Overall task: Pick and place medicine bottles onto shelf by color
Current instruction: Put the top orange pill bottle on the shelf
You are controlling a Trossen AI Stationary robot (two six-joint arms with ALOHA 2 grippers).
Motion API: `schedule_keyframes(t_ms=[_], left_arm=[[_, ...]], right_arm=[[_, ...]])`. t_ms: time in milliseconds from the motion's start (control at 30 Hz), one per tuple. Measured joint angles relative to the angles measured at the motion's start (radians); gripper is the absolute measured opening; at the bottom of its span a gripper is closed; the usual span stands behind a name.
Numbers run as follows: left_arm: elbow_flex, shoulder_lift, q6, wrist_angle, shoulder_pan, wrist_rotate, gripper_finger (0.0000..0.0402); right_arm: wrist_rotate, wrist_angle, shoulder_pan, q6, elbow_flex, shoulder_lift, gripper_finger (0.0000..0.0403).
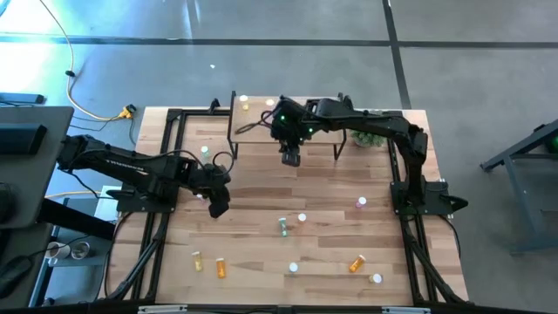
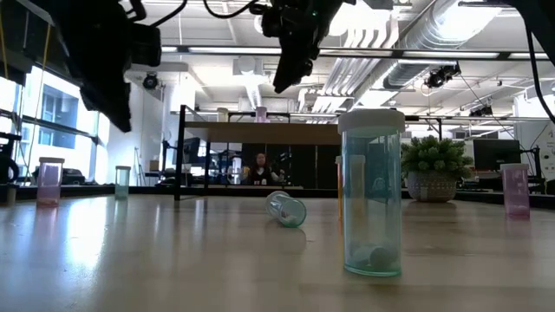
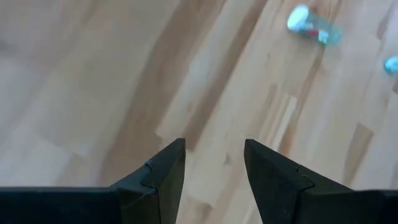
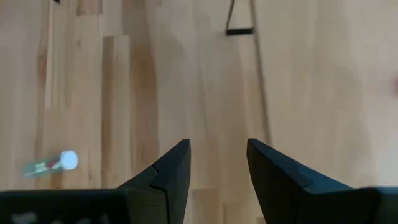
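Most of the sorting is left to do, judging by how things lie: the shelf (image 1: 261,126) at the far edge of the table (image 1: 261,179) carries only a yellow bottle (image 1: 245,105) and perhaps one more beside it, while the rest are scattered over the near boards. From above I count roughly nine on the table — a yellow one and an orange one (image 1: 221,268) lying down near the front corner on the left arm's side, a second orange one (image 1: 357,262) toward the other side, a green bottle (image 1: 283,228) on its side mid-table, a pink bottle (image 1: 361,202), and several small white-capped ones whose colour I cannot make out. The left gripper (image 1: 218,206) hangs over bare wood, fingers (image 3: 163,180) parted with nothing between them; the green bottle lies well ahead of its tips. The right gripper (image 1: 290,157) hovers just in front of the shelf, also parted and empty — only wood shows between its fingers (image 4: 166,177), with a shelf leg (image 4: 239,22) farther ahead.
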Motion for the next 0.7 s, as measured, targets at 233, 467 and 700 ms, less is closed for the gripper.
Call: schedule_keyframes(t_ms=[233,467,700], left_arm=[[0.0,0.0,-0.215,-0.054,-0.146,-0.001,0.0156],[0.0,0.0,-0.437,-0.058,-0.311,0.001,0.0156],[0.0,0.0,-0.545,-0.058,-0.429,-0.017,0.0156]], right_arm=[[0.055,-0.02,0.065,0.03,-0.017,-0.006,0.0149],[0.082,-0.01,0.108,0.029,-0.017,-0.006,0.0149],[0.082,-0.088,0.114,0.055,-0.017,-0.006,0.0149]])
